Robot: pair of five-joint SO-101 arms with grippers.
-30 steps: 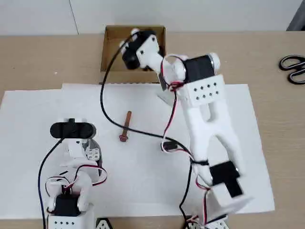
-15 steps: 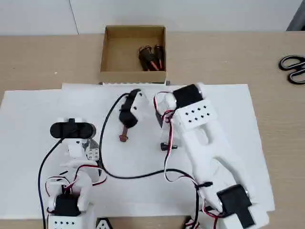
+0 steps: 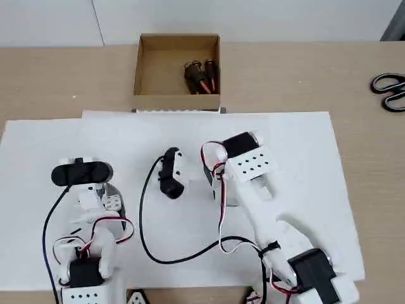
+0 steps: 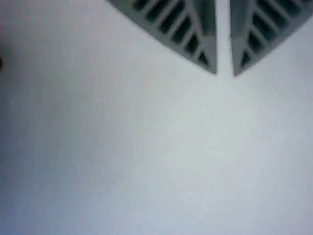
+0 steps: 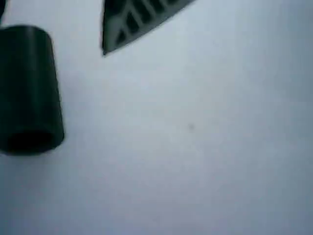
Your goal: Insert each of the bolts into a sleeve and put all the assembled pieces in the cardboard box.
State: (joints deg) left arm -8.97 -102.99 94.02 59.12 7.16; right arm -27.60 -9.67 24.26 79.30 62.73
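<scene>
your right gripper (image 5: 117, 29) hangs low over the white paper (image 3: 304, 145), and you cannot tell whether it is spread or pressed together. a black sleeve (image 5: 29, 90) sits on the paper just beside it, untouched. your left gripper (image 4: 224, 54) is pressed nearly together on nothing. another assembly seems to be starting: grip the sleeve squarely so a bolt can enter. well beyond both, the cardboard box (image 3: 144, 82) holds three assembled pieces (image 3: 201, 76).
</scene>
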